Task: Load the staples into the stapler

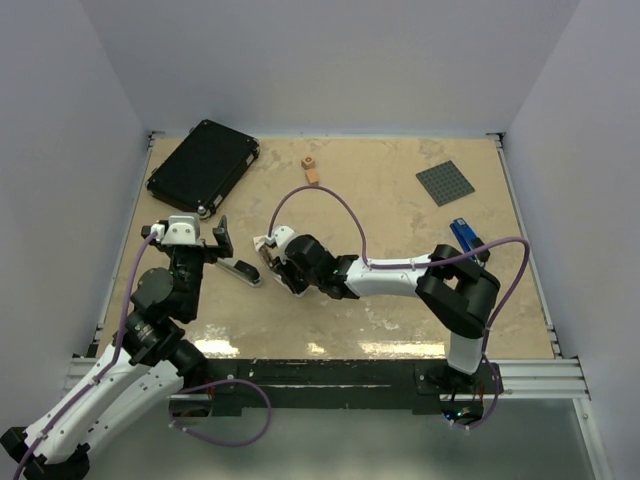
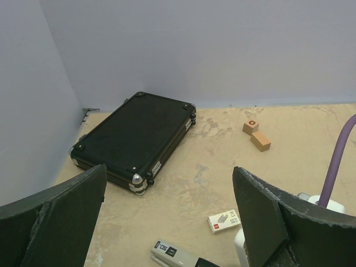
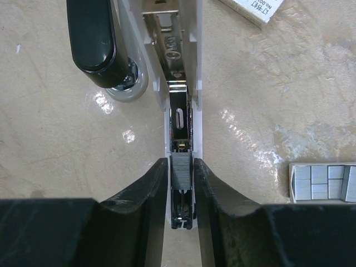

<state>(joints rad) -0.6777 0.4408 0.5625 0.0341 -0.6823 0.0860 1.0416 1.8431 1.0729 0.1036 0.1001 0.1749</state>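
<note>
Stapler (image 1: 242,270) lies on the bench (image 1: 400,220), left of centre, between the two arms' pincers. It is opened up: in the right wrist view the pale top part is raised at the top and the silver channel runs straight down the middle of the frame.

Staples (image 3: 181,169): a short grey strip sits in the near end of that channel, lined up with it.

Right pincer (image 3: 181,162): the arm reaches across the bench to the stapler. Its two dark fingers (image 3: 139,211) stand close on either side of the strip and the channel rails, with a narrow gap. Whether they pinch the strip or only flank it cannot be told.

Left pincer (image 2: 169,169): spread wide, holding nothing, hanging just left of the stapler and above the bench.

Nearby:
- Small white staple box (image 2: 224,220) just beyond the stapler.
- Open tray of spare strips (image 3: 325,183) just right of the right pincer.

Further off:
- Black case (image 1: 203,165) in the far left corner.
- Two wooden blocks (image 1: 310,168) at far centre, close together.
- Grey plate (image 1: 449,183) at far right.
- Blue stapler (image 1: 463,236) nearer than the plate, on the right, well apart from the silver one.
</note>
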